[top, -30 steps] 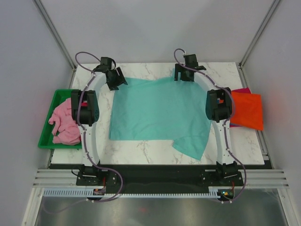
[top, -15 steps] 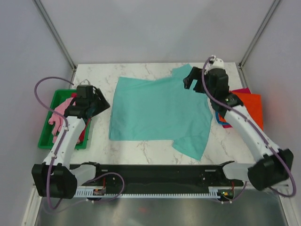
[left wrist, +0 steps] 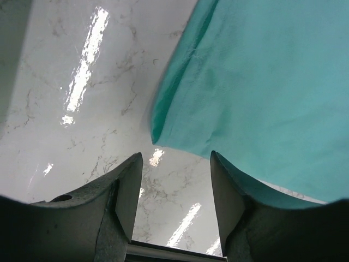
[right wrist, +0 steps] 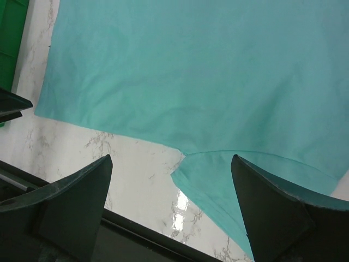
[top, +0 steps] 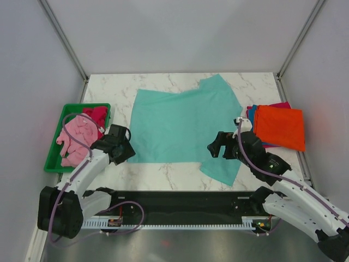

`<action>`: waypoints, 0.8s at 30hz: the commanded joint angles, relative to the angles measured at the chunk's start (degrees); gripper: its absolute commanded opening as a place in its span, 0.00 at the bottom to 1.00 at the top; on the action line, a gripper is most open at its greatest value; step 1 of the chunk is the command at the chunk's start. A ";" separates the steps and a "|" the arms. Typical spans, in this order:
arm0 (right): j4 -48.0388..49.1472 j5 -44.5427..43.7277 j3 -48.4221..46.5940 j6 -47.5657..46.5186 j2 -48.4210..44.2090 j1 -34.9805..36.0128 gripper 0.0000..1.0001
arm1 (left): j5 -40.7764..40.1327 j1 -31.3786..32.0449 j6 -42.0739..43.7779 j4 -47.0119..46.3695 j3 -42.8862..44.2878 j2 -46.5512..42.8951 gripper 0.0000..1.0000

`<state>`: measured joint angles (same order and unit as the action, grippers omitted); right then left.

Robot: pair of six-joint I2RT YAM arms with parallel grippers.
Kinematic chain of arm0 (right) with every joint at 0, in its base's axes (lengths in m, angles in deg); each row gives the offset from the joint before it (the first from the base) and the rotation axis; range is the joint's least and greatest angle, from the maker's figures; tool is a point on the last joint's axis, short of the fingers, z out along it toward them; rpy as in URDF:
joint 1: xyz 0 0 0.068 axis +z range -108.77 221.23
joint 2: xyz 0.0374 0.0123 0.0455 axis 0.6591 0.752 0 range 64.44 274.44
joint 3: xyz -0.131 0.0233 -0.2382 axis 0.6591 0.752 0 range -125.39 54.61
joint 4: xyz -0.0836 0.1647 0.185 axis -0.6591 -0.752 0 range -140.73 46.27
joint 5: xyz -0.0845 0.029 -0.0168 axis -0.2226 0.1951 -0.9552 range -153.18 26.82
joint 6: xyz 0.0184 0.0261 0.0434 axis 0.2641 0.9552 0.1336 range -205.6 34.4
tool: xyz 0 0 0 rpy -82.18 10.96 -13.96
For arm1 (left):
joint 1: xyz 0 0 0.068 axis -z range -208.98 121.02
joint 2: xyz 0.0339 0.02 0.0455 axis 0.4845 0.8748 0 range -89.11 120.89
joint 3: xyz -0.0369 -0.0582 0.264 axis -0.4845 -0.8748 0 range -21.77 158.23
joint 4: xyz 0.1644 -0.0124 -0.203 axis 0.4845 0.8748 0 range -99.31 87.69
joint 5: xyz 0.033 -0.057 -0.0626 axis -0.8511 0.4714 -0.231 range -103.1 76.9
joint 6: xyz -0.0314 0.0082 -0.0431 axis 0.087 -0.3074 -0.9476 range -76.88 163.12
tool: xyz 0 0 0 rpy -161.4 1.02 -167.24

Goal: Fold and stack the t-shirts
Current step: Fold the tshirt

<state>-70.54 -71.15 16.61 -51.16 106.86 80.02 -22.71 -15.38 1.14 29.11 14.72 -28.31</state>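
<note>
White marble worktop (top: 163, 173). Teal t-shirt (top: 185, 125) spread flat across centre; one sleeve toward far edge, other sleeve reaching toward near edge, right of centre. Folded stack at right edge: orange t-shirt (top: 282, 126) on top, magenta t-shirt (top: 279, 104) edge showing beneath at far side. Green tray (top: 53, 159) at left edge.

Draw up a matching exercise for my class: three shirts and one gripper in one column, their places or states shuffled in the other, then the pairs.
Column one
1. teal t-shirt
2. pink t-shirt
3. orange t-shirt
4. left gripper

Column two
A. folded, at the right edge of the table
B. open, at a near corner of the teal t-shirt
C. spread out in the middle of the table
D. crumpled in the green tray

Pairs: 1-C, 2-D, 3-A, 4-B
</note>
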 commanded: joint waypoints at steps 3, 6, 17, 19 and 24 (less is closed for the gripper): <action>-3.60 -2.40 -2.78 1.16 0.21 0.15 0.98 | -4.54 0.81 -4.87 -3.08 -3.09 2.40 0.56; -6.58 -4.15 -4.71 1.51 1.35 0.15 0.98 | -5.33 1.42 -6.53 -4.31 -4.23 2.49 0.54; -10.55 -5.92 -2.70 3.00 4.78 0.15 0.98 | -5.51 2.04 -7.59 -11.52 -5.38 8.82 0.46; -10.72 -5.66 -2.17 3.36 4.61 0.15 0.98 | -5.95 2.04 -7.24 -12.13 -5.38 8.20 0.38; -13.43 -8.46 -0.67 9.58 6.26 1.20 0.98 | -5.69 2.04 -6.54 -13.36 -5.99 7.32 0.14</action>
<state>-81.66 -76.67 15.23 -46.81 111.93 80.35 -27.45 -13.67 -3.80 20.34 9.34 -20.57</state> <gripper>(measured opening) 0.982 0.163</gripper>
